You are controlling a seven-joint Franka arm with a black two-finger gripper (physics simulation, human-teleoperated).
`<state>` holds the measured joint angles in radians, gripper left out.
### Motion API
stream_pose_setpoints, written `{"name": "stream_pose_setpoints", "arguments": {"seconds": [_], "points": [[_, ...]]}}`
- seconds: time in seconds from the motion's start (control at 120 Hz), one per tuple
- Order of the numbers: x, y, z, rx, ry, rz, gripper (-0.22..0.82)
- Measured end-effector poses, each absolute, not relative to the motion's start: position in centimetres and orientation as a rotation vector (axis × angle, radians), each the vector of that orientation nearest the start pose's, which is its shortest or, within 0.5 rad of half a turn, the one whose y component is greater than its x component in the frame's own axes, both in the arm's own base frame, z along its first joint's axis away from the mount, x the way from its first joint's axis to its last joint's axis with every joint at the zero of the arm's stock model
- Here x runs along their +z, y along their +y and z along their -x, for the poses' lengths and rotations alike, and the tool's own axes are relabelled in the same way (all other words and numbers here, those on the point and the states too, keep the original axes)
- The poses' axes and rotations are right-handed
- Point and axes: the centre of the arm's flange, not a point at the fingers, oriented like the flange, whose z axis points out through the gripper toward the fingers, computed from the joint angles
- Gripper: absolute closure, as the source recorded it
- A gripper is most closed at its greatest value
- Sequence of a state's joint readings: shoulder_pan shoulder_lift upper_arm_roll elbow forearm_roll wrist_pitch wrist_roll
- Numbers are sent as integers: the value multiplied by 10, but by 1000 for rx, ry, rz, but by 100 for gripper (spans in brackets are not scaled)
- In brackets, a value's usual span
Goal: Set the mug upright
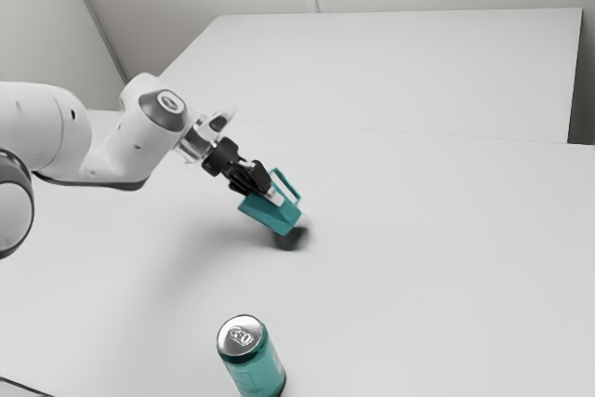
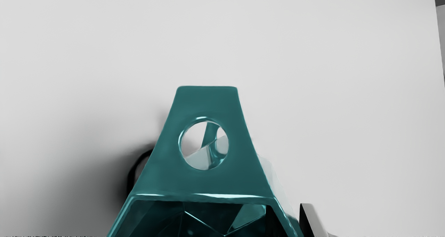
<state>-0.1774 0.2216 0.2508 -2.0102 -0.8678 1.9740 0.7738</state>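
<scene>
Mug (image 1: 270, 216) on a slant, mouth facing the gripper (image 1: 271, 194)

Gripper's pinching its side wall, pretty sure. From the gripper, the mug leans outward, base pointing away, so I'd guess that base has to swing under the mouth.

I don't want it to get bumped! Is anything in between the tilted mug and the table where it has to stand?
Nothing that I can see. The gripper holds the mug, with a dark shadow on the table below. The can stands off to one side, nearer the exterior camera.
</scene>
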Motion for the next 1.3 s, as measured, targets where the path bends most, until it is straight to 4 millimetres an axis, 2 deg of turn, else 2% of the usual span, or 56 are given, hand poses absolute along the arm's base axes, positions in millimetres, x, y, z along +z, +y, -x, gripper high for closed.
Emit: {"name": "stream_pose_setpoints", "arguments": {"seconds": [0.292,0.425,0.6,0.775,0.9,1.033,1.3], "points": [[352,-7,-582,94,-470,-2600,78],[361,-32,-585,85,-642,-2683,78],[375,-43,-583,77,-828,-2800,78],[370,-42,-577,23,-920,-2882,78],[368,-53,-576,0,-990,-2916,78],[349,-59,-561,-57,-1018,-2935,78],[332,-53,-540,-108,-999,-2984,78]]}}
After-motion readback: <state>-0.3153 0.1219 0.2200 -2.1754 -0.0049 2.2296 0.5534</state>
